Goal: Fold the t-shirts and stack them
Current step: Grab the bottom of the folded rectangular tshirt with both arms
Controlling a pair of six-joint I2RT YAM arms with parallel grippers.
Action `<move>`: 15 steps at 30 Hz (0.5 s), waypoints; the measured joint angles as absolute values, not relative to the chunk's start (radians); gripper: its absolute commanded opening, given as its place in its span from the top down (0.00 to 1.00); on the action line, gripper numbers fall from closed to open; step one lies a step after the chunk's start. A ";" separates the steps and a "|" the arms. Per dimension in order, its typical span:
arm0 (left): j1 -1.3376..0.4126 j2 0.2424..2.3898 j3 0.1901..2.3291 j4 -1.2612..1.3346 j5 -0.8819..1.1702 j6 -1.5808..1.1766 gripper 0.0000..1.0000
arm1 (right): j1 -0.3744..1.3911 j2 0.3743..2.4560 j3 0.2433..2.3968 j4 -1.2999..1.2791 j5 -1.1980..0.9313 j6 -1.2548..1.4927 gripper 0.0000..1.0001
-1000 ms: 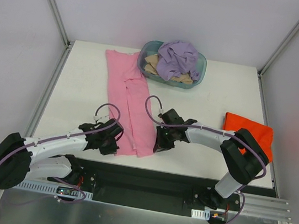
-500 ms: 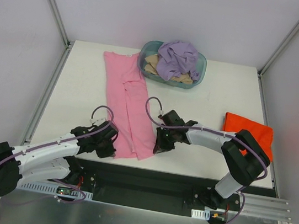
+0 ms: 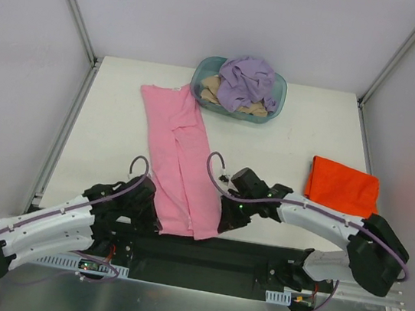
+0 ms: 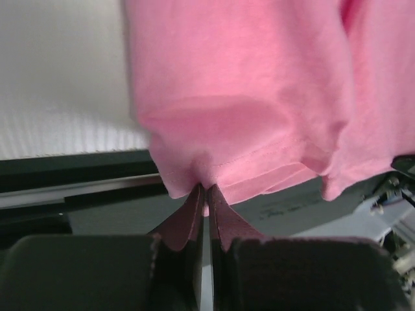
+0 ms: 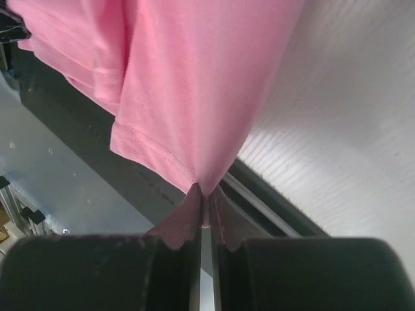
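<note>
From above, the pink t-shirt lies on the white table as a long narrow strip. It runs from the far side, just left of the basket, down to the near edge. The left gripper sits at the strip's near left corner and the right gripper at its near right corner. A lavender t-shirt is heaped in the basket on top of a tan t-shirt. An orange-red t-shirt lies folded at the right side of the table, well apart from the pink one.

In the left wrist view, the left gripper has its fingers pressed together, pinching the stitched hem of the pink t-shirt. The cloth hangs past the table's near edge.

In the right wrist view, the right gripper is likewise clamped narrow on a hem corner of the pink t-shirt, with the ribbed table to the right.
</note>
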State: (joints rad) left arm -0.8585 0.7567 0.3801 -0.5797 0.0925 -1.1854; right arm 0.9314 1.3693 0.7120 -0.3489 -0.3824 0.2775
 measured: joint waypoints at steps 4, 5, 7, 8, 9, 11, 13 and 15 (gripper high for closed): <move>-0.874 0.664 0.379 -0.583 0.152 -1.164 1.00 | 0.937 1.271 0.707 -0.399 -0.397 0.270 0.99; -0.876 0.652 0.380 -0.584 0.157 -1.160 1.00 | 0.938 1.260 0.709 -0.407 -0.399 0.266 0.99; -0.878 0.631 0.391 -0.587 0.156 -1.151 1.00 | 0.938 1.259 0.728 -0.431 -0.397 0.256 0.99; -0.878 0.626 0.402 -0.589 0.151 -1.147 1.00 | 0.938 1.266 0.744 -0.445 -0.393 0.249 0.99; -0.878 0.626 0.417 -0.590 0.144 -1.143 1.00 | 0.938 1.278 0.769 -0.464 -0.385 0.242 0.99; -0.878 0.630 0.445 -0.589 0.121 -1.141 1.00 | 0.936 1.308 0.827 -0.484 -0.368 0.228 0.99; -0.878 0.643 0.476 -0.590 0.079 -1.143 1.00 | 0.928 1.339 0.888 -0.490 -0.347 0.218 0.99; -0.878 0.664 0.508 -0.589 0.025 -1.145 1.00 | 0.914 1.370 0.945 -0.492 -0.326 0.211 0.99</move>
State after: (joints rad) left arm -0.8776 0.6640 0.5079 -0.5892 0.0246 -1.1454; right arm 0.9142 1.3697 0.9451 -0.4923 -0.3256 0.2111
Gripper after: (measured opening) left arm 0.010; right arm 0.074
